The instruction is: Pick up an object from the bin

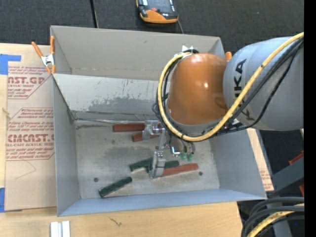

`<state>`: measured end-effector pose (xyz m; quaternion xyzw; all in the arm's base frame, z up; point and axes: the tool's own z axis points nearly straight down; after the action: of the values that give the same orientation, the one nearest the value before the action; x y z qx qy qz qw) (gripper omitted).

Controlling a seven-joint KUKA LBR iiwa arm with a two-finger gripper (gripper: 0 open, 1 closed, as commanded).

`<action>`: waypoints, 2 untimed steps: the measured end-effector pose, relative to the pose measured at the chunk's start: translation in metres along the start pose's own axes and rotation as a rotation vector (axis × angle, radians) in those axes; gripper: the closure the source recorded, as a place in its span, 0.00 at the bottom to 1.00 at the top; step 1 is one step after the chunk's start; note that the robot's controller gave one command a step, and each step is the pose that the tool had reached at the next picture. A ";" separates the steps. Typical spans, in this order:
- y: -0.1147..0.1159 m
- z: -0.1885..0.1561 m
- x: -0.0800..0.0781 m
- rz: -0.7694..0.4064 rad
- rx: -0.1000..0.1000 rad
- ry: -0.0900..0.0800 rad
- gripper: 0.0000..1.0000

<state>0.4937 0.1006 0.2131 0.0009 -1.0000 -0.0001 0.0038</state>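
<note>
Noted a short dark green stick (139,166) flat on the bin floor, slanted, its right end reaching in under the gripper (157,171). Noted a red stick (180,170) flat as well, starting on the gripper's far side and running off toward view right. Gripper down low near the floor, right at the meeting of the two stick ends. Cannot tell which of the two sticks lies under the tip, nor whether there is contact with either. Gripper opening: cannot tell, tip small and crowded against both sticks.

Placed everything else against the gripper:
- Just up and right of it: small green piece (186,156), close beneath the wrist.
- Up and left of it, near: short reddish piece (138,138).
- Further up-left, past that piece: longer brown-red stick (127,128), lying level along the foot of the back wall of the bin (123,90).
- Down and left of it, well apart: second dark green stick (115,186), slanted, near the front wall.
- Above it, over the wrist: rounded orange cover (195,88), ringed by a yellow-and-black cable (160,90).
</note>
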 end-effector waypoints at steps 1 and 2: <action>-0.001 -0.004 -0.002 0.001 -0.001 -0.008 0.00; -0.038 0.067 -0.015 0.085 -0.002 -0.012 0.00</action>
<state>0.5079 0.0628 0.1455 -0.0416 -0.9991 -0.0011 -0.0025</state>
